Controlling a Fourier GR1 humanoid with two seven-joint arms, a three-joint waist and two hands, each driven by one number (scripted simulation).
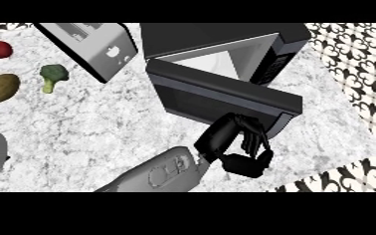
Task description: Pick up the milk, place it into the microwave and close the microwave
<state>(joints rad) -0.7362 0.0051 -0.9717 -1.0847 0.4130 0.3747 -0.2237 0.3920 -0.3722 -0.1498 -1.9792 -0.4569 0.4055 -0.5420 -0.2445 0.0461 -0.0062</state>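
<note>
While the microwave (220, 55) door (220, 97) stands partly open, the left hand (234, 142) presses it with relaxed fingers, holding nothing

Marble counter (95, 124) — microwave (220, 74), toaster (95, 47), broccoli (51, 75), potato (7, 86), apple (4, 49).

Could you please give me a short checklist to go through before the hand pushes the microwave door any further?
1. Left hand at the microwave door: ok, its fingers reach up to the door's lower edge.
2. Door shut: not ok, it stands partly open, with the pale inside of the microwave showing.
3. Milk inside: cannot tell, no carton shows in the visible part.
4. Toaster out of the door's way: ok, it stands apart at the left.
5. Right hand: cannot tell, not seen.
</note>
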